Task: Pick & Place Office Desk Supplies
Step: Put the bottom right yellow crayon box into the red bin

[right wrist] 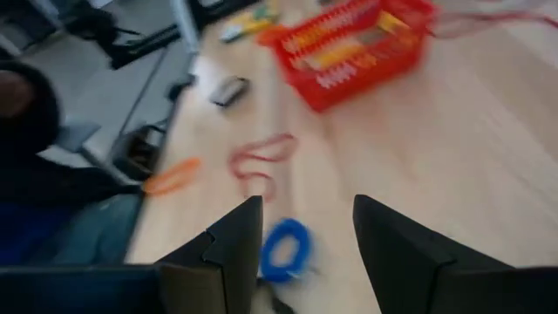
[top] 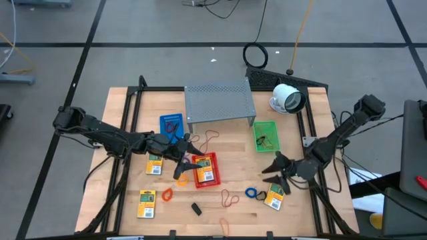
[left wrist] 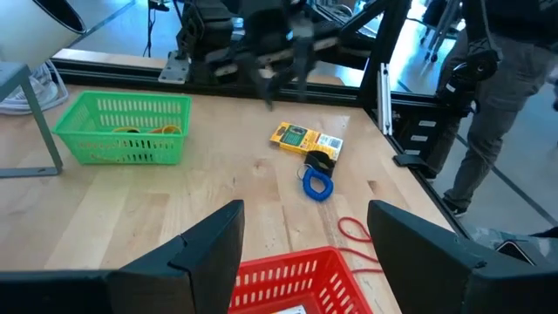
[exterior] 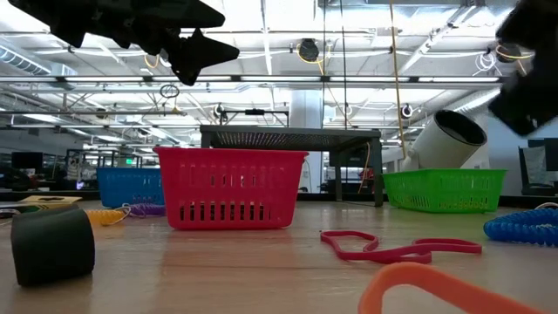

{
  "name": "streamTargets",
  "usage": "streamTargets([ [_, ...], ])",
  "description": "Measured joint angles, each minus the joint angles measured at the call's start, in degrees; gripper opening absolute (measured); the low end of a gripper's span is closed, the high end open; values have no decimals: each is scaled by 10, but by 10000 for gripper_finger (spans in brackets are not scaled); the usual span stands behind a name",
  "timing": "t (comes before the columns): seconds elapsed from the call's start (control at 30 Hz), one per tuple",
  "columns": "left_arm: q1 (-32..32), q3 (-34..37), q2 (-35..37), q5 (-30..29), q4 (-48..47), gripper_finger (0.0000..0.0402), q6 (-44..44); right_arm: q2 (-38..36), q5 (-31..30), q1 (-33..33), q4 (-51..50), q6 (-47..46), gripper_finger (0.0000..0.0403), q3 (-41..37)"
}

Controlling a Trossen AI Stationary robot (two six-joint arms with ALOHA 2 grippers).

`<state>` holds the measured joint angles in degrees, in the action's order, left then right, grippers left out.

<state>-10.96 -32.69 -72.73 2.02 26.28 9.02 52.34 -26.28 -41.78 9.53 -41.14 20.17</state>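
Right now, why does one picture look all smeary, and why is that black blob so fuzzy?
Right wrist view: the red basket and blue loop are streaked by motion blur. Low view: the black piece sits too near the camera to focus, and ceiling lights glare. High view: sharp.

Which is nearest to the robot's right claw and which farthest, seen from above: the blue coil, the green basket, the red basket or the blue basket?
From the right gripper:
1. Blue coil, just below it, toward the table's front edge.
2. Green basket, behind it, by the grey shelf.
3. Red basket, mid-table, under the left gripper.
4. Blue basket, farthest, on the left side.
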Motion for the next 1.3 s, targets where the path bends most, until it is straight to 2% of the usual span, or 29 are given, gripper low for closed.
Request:
streamTargets([
  [0.1, 0, 0, 0, 0, 1, 255, -1, 25, 13, 0, -75, 18, 171, 76],
  [0.2, 0, 0, 0, -1, 4, 255, -3, 63, 9, 4, -262, -4, 170, 189],
  [0.4, 0, 0, 0, -5, 5, 255, -3, 144, 11, 22, -673, -137, 170, 403],
  [0.47, 0, 0, 0, -5, 5, 255, -3, 154, 35, 25, -752, -196, 170, 436],
  [0.53, 0, 0, 0, -5, 3, 255, -3, 155, 72, 28, -788, -250, 170, 442],
  [0.63, 0, 0, 0, -5, -3, 255, -1, 151, 140, 27, -789, -325, 170, 421],
  [0.73, 0, 0, 0, -5, -13, 255, -1, 151, 195, 23, -746, -378, 170, 375],
  [0.97, 0, 0, 0, -5, -14, 255, -6, 151, 278, 18, -495, -430, 169, 219],
  [1.13, 0, 0, 0, -5, -11, 255, -27, 151, 291, 18, -348, -473, 163, 117],
  [1.3, 0, 0, 0, -5, -5, 255, -28, 148, 324, 18, -265, -521, 160, 59],
])
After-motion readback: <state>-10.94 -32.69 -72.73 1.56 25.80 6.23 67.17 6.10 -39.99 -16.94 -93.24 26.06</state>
